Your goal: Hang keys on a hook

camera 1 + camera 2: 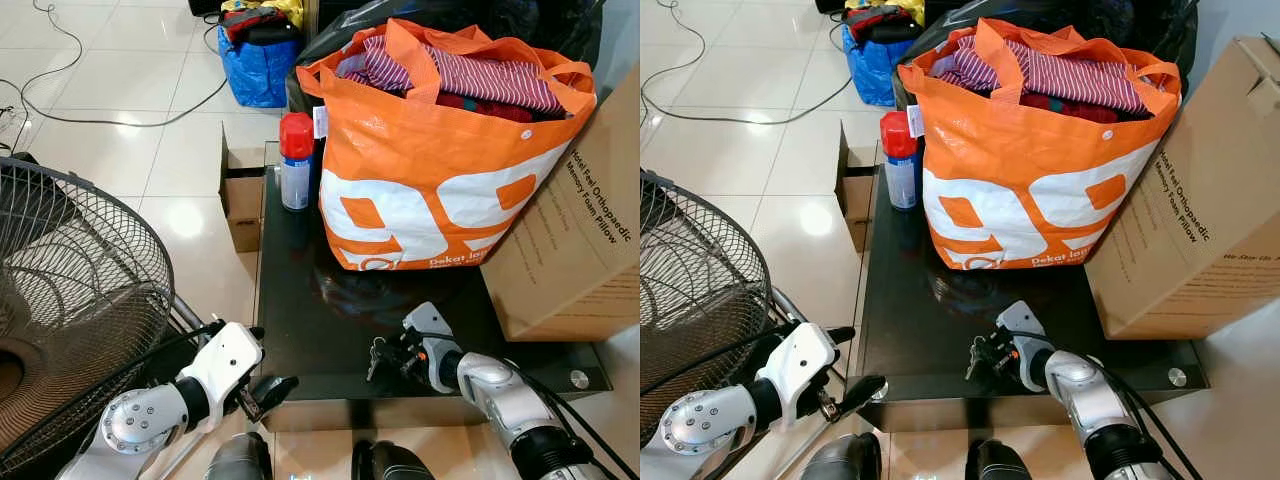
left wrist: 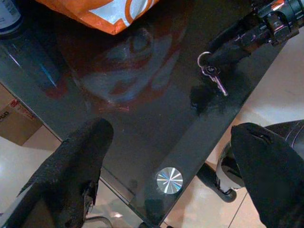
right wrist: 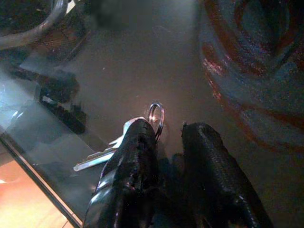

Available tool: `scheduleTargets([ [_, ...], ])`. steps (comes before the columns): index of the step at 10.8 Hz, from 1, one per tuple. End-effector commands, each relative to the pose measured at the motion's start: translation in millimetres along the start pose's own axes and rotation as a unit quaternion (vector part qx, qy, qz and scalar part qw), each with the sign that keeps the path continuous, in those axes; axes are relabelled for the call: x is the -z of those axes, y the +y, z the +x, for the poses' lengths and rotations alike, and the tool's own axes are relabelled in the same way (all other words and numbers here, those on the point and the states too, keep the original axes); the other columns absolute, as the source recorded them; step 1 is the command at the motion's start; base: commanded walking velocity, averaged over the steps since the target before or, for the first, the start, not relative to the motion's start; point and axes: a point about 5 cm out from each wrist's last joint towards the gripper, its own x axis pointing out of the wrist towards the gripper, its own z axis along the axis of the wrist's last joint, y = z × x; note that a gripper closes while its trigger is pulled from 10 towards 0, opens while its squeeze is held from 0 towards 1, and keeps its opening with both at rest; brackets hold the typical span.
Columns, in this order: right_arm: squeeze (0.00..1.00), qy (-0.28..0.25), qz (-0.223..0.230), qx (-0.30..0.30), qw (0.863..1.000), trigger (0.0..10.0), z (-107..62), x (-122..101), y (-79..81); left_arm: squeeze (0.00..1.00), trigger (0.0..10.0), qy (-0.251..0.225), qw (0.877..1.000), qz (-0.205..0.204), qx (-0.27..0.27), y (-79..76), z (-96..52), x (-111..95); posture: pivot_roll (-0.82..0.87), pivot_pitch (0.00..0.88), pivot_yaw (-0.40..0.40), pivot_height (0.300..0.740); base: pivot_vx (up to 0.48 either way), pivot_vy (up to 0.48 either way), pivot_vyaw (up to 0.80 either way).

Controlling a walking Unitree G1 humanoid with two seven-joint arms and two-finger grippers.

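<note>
The keys [image 2: 211,76] hang above the dark glass surface [image 1: 300,300] near its front edge, at the tips of the right pincer [image 3: 168,130]. Its fingers [image 3: 137,137] sit slightly parted, one carrying the keys by the key ring. A good grasp would pinch the ring itself, not the flat blades, then lift straight up. The left pincer [image 2: 171,156] hovers released beside the surface's corner. No hook is visible
</note>
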Motion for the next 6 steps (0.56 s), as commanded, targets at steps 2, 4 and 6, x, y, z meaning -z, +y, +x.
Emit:
scheduleTargets([
  [2,0.00,0.009,0.006,0.003,1.000,9.3,1.2,4.5,0.7,0.73,10.0,0.007,1.000,0.005,-0.001,0.7,0.0,3.0,0.05,0.152,-0.042,0.740,0.000,0.000,0.00],
  [4,0.00,0.008,0.007,-0.003,1.000,5.9,3.6,4.5,3.4,0.73,10.0,0.008,1.000,0.006,-0.001,0.9,0.1,3.0,0.05,0.153,-0.043,0.740,0.000,0.000,0.00],
  [6,0.00,0.010,0.008,-0.004,1.000,4.9,5.3,5.1,4.9,0.73,10.0,0.008,1.000,0.006,-0.002,1.5,0.1,3.1,0.06,0.153,-0.043,0.740,0.000,0.000,0.00],
])
